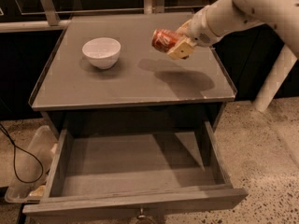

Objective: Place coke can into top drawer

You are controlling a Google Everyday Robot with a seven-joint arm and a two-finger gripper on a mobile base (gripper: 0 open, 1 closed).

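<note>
coke can (164,39) hangs on its side in the air above the cabinet top (140,85), right of centre w/ its shadow on the surface below. its right end is clamped in the gripper (179,45), fingers closed on it. white bowl (101,52) sits upright on the top's left-rear part, plain white inside showing; top drawer (135,164) stands pulled out below at the front, flat grey bottom in full view. arm (243,8) comes in from upper right, forearm sloping down-left to the gripper over the top's right-rear area.
</note>
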